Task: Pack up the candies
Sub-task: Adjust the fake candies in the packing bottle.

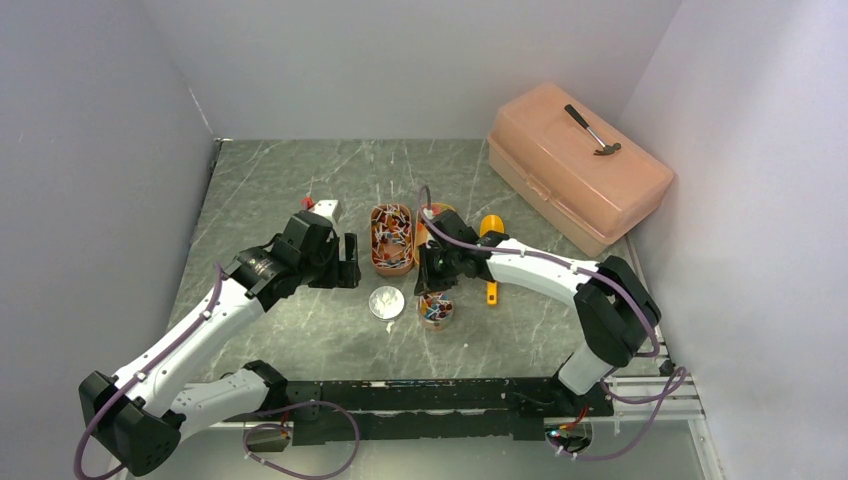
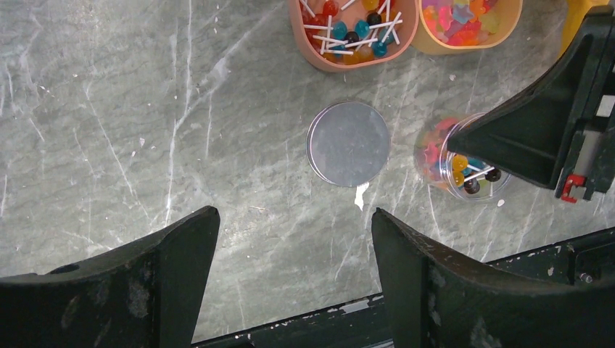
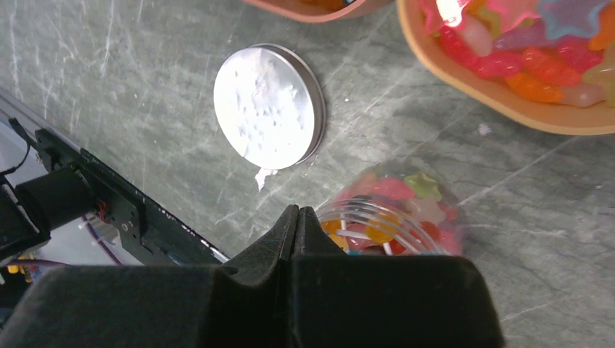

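The candies lie in two orange trays: small round lollipops on white sticks [image 1: 392, 238] [image 2: 355, 29] and pink, orange and yellow gummies [image 1: 438, 222] [image 2: 468, 20] [image 3: 522, 51]. A clear jar [image 1: 437, 310] [image 2: 444, 148] [image 3: 395, 210] stands open, partly filled with both kinds. Its round white lid [image 1: 387, 302] [image 2: 349, 143] [image 3: 268, 106] lies flat to its left. My right gripper [image 1: 437, 285] [image 3: 297, 212] is shut with nothing showing between the jaws, and its tip is just above the jar's rim. My left gripper [image 1: 345, 262] [image 2: 294, 225] is open and empty, above bare table left of the lid.
A yellow scoop [image 1: 490, 250] lies right of the trays, partly under my right arm. A large peach toolbox [image 1: 575, 170] with a hammer [image 1: 595, 130] on top stands at the back right. A small white and red part [image 1: 322, 209] sits on my left gripper. Walls close in on three sides.
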{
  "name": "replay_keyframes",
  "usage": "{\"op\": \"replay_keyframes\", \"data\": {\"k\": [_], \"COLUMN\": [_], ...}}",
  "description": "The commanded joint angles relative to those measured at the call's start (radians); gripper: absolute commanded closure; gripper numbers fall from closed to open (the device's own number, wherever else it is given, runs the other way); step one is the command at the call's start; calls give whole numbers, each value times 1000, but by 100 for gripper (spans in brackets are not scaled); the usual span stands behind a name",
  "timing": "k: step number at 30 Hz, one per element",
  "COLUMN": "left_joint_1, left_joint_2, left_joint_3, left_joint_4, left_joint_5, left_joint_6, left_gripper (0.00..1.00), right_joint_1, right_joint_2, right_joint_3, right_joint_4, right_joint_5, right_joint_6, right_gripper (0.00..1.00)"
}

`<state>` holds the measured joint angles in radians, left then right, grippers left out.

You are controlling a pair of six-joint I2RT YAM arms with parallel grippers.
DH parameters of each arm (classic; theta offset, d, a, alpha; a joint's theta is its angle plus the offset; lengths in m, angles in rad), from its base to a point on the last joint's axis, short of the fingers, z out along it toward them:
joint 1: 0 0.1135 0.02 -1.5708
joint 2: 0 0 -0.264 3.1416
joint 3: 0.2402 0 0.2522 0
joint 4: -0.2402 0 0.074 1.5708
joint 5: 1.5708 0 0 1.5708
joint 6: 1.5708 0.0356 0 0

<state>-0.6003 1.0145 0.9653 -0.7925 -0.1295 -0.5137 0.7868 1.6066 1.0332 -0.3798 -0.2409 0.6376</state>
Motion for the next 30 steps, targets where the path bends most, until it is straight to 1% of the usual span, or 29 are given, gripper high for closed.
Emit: {"op": "replay_keyframes", "data": {"k": [1, 14, 18, 22, 23, 24, 26, 29, 30], "left_joint_1": [-3, -4, -3, -4, -3, -5, -11, -32, -42], "left_joint_2": [4, 26, 60, 115, 131, 150, 197, 298, 332], "left_joint_3": [44, 36, 40, 47, 50, 50, 59, 105, 121], "left_joint_4": [0, 25, 39, 55, 59, 65, 75, 47, 39], "left_joint_5": [-13, 11, 44, 98, 112, 119, 140, 131, 131], "left_joint_6": [3, -5, -6, -9, -11, -14, -21, -41, -46], "left_gripper": [17, 17, 17, 16, 16, 15, 15, 15, 10], "right_joint_1": [-34, -43, -44, -45, -45, -46, -50, -59, -62], "right_joint_2": [-15, -90, -149, -217, -232, -250, -287, -352, -382], "right_joint_3": [-2, -78, -59, -27, -19, -12, -7, -24, -34], "right_joint_4": [31, 36, 27, -20, -36, -54, -84, -118, -126], "right_joint_5": [12, 39, 54, 93, 106, 121, 148, 189, 201], "right_joint_6": [7, 16, 13, -7, -14, -21, -34, -52, -58], "right_gripper": [100, 100, 100, 100, 99, 95, 83, 64, 60]}}
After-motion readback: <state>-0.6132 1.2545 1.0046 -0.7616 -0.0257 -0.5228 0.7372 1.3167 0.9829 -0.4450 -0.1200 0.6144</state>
